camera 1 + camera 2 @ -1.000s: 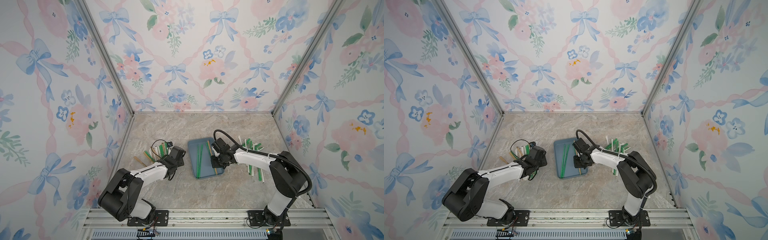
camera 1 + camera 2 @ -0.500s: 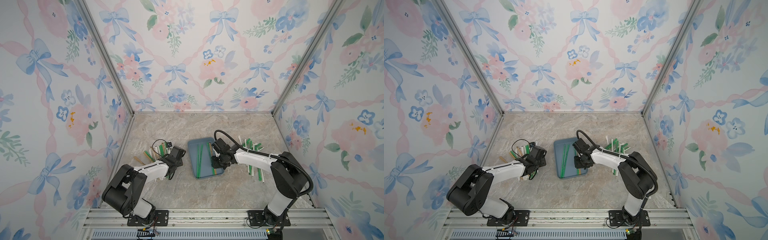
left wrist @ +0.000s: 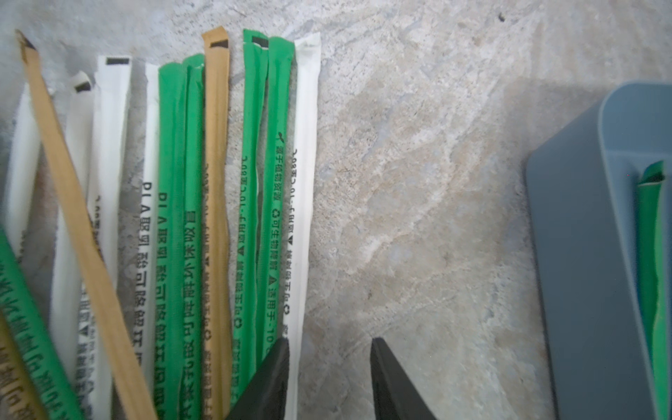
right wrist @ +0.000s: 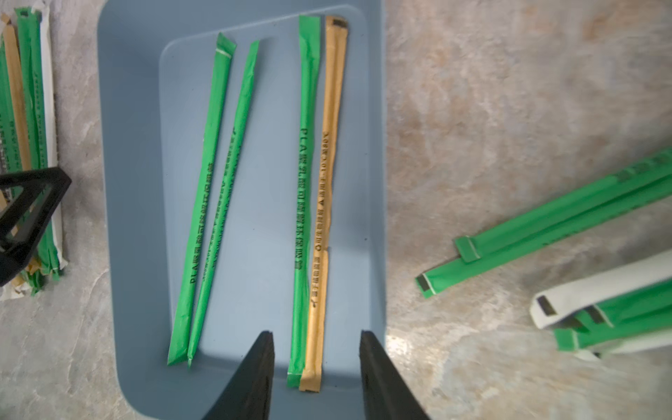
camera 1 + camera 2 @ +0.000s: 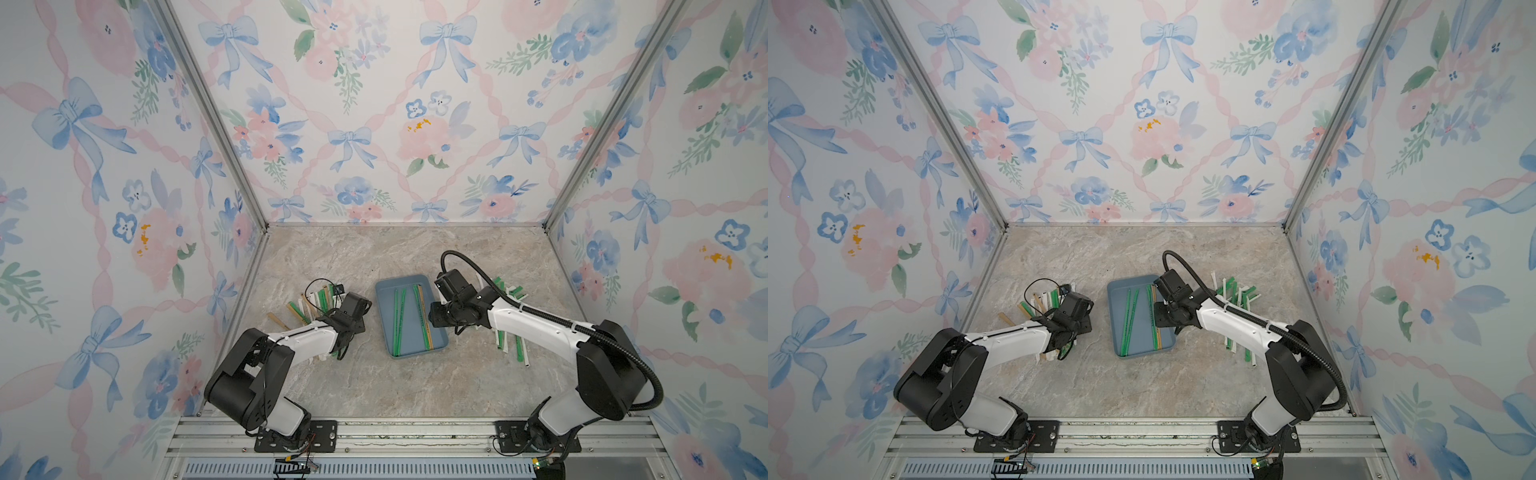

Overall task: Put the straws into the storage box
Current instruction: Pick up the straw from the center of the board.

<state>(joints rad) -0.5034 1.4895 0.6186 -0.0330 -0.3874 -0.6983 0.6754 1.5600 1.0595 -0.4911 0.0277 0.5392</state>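
The storage box [image 5: 384, 332], a slate-blue tray, lies mid-table with three green straws [image 4: 211, 203] and a tan one [image 4: 325, 203] inside. My right gripper [image 4: 316, 338] hangs open above one end of the box [image 4: 138, 218]. The ends of a green and the tan straw lie loose below the gap. More straws lie in a left pile [image 5: 316, 301] and a right pile [image 5: 513, 332]. My left gripper [image 3: 329, 349] is open low over the left pile's edge. One fingertip [image 3: 280, 360] rests by the outermost white straw [image 3: 303, 182], the other is over bare table.
The marble-look table [image 5: 415, 386] is closed in by floral walls on three sides. An aluminium rail with both arm bases [image 5: 374, 432] runs along the front. The box's outer wall [image 3: 582, 254] stands a short way from the left pile.
My right gripper has gone from shut to open above the box, and the straws under it lie free. The left gripper has narrowed a little while shifting slightly at the left pile.
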